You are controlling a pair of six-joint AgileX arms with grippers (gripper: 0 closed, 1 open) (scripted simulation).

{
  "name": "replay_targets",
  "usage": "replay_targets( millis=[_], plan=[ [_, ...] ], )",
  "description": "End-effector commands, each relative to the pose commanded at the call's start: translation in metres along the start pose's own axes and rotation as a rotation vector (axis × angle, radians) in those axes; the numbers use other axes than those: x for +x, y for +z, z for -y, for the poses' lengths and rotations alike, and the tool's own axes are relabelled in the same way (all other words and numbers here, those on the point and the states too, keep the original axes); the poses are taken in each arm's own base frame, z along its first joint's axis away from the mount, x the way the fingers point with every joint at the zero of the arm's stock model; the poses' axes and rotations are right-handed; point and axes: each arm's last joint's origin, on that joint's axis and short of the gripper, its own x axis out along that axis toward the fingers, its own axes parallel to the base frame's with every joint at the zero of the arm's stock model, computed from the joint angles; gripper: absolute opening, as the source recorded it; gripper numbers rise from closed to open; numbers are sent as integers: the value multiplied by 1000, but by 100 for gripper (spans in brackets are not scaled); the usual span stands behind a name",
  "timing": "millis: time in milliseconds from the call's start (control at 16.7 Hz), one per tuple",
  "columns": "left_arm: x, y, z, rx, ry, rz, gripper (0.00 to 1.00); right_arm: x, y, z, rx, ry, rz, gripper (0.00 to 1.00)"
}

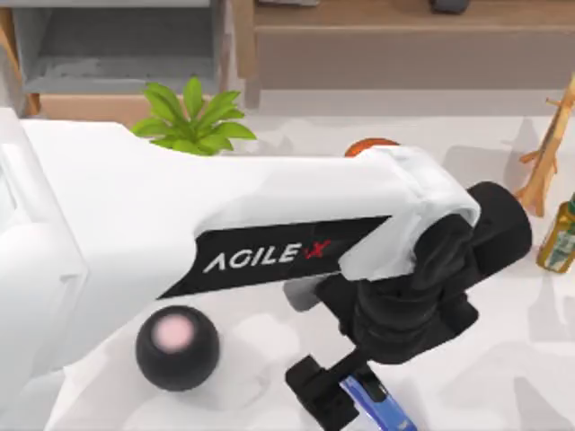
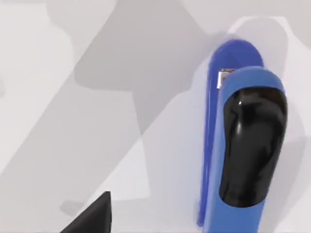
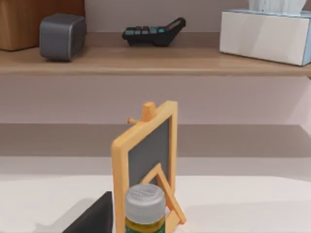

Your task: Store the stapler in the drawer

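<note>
- My left gripper [image 1: 352, 388] hangs right over the stapler [image 2: 243, 145], which lies flat on the white surface [image 1: 503, 359]; I can't tell how wide it stands.
- The drawer [image 1: 117, 54] sits open at far left; grasp, carry and drop all remain.
- Further right: black sphere [image 1: 177, 347], plant [image 1: 193, 121], shelf [image 1: 404, 45], bottle [image 1: 559, 235].

Bright, even light — soft grey shadows on the table [image 2: 58, 58]

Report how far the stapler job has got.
Done: the drawer already stands open at the table's far left. In hand: my left hand hovers over the stapler, which lies on the table, ungrasped. Left: gripping it, carrying it to the drawer, releasing it.
</note>
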Motion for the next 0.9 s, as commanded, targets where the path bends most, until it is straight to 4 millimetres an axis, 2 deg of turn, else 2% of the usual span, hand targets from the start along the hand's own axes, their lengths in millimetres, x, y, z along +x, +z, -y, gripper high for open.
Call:
replay_targets(
  millis=[120, 420, 780, 900],
  plan=[
    [4, -6, 3, -7, 15, 2, 100, 0, 0, 0, 0, 0, 0, 100],
    [5, -4, 2, -9, 15, 2, 100, 0, 0, 0, 0, 0, 0, 100],
    [49, -5, 2, -7, 12, 2, 100, 0, 0, 0, 0, 0, 0, 100],
    [54, -5, 2, -7, 15, 2, 100, 0, 0, 0, 0, 0, 0, 100]
  ],
)
